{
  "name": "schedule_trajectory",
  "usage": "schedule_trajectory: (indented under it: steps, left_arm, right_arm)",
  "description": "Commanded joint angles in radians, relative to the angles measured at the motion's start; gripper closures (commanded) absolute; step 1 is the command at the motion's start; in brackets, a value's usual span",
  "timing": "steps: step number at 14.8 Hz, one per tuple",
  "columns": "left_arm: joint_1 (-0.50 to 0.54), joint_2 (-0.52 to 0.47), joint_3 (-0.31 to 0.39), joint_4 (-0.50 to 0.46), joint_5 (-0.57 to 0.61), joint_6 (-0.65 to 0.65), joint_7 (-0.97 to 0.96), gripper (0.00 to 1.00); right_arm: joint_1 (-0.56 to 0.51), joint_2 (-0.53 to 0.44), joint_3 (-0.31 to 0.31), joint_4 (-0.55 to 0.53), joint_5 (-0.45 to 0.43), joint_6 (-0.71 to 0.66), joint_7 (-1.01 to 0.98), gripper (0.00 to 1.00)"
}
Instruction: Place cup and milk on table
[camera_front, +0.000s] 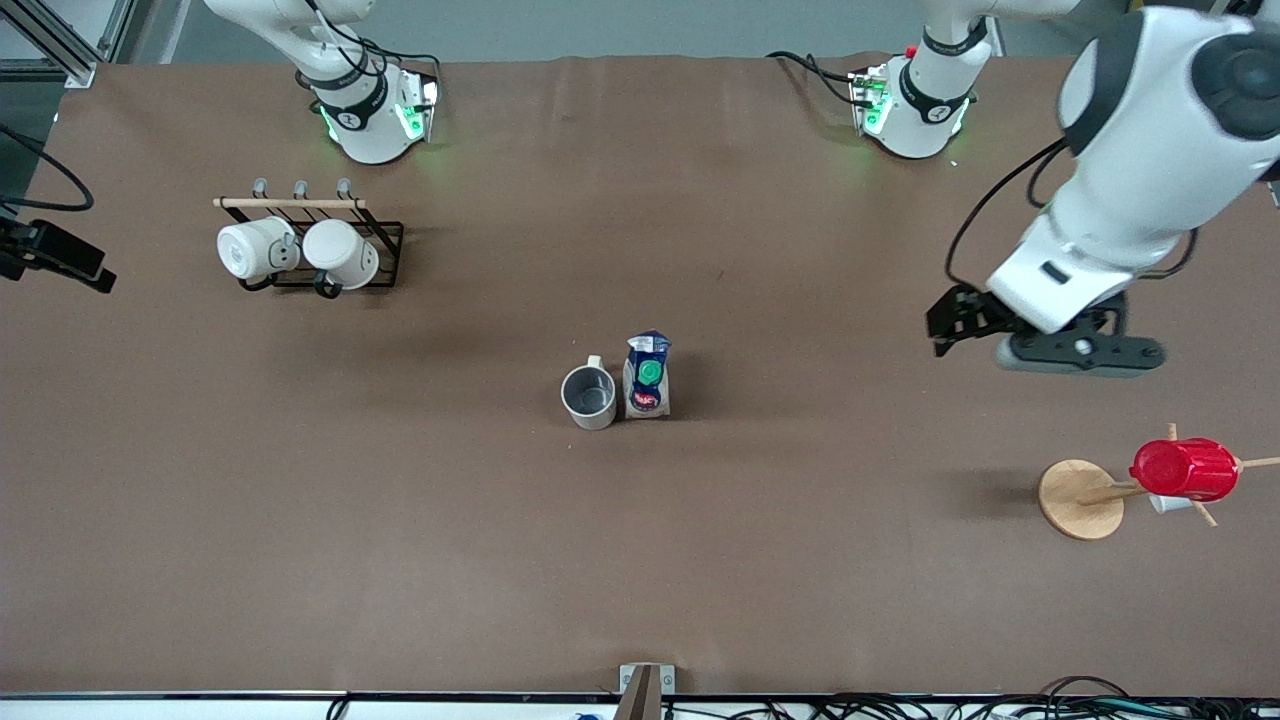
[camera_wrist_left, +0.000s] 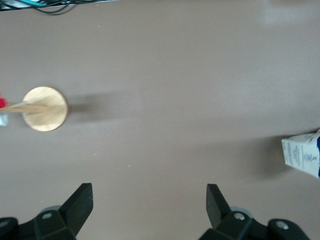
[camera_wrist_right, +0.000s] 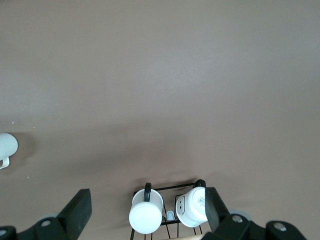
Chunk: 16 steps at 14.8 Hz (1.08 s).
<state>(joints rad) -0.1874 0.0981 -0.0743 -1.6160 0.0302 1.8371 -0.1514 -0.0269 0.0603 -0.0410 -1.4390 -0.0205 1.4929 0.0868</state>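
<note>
Front view: my assessment is that the task is complete or very nearly so. The cup and the milk both stand upright on the tabletop near its middle, just beside each other, the milk toward my left arm's end. Neither is held. My left end effector hangs in the air over bare tabletop toward my left arm's end, well apart from both items, and carries nothing. My right end effector appears only in part in this view, at the frame edge near the mug rack; that arm's base shows too. In my judgement nothing is left but withdrawal of the arms.

The cup is cream-white with a grey inside, its loop handle pointing away from the front camera. The milk is a small dark blue and white carton with a round green cap and a red logo.

Left wrist view: my left end effector has its fingers spread wide with only bare tabletop between them. An edge of the milk shows at the frame border, along with the wooden stand.

Right wrist view: my right end effector is likewise spread wide and empty, over the rack with the two white mugs. Part of the cup shows at the frame edge. This arm waits.
</note>
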Motion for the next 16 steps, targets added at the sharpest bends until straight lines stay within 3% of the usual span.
schedule_trajectory:
  steps: [1,3,9,14,16]
  left_arm:
    - [-0.003,-0.161,0.04,-0.122,-0.023,-0.027,0.068,0.0]
    - [-0.001,-0.216,0.077,-0.148,-0.024,-0.064,0.11,0.0]
    - [0.043,-0.245,0.071,-0.113,-0.02,-0.171,0.162,0.0]
    - [0.083,-0.158,0.036,0.011,-0.01,-0.226,0.158,0.0]
    - [0.086,-0.146,0.034,0.021,-0.013,-0.237,0.153,0.0]
  right_arm:
    - [-0.013,-0.016,0.007,-0.018,0.014,0.004,-0.004,0.0]
    - [-0.013,-0.016,0.007,-0.018,0.014,0.006,-0.004,0.0]
    - [-0.013,-0.02,0.007,-0.018,0.014,0.006,-0.004,0.0]
    - [-0.013,-0.022,0.007,-0.018,0.014,0.003,-0.005,0.0]
    - [-0.013,-0.022,0.007,-0.018,0.014,0.003,-0.005,0.0]
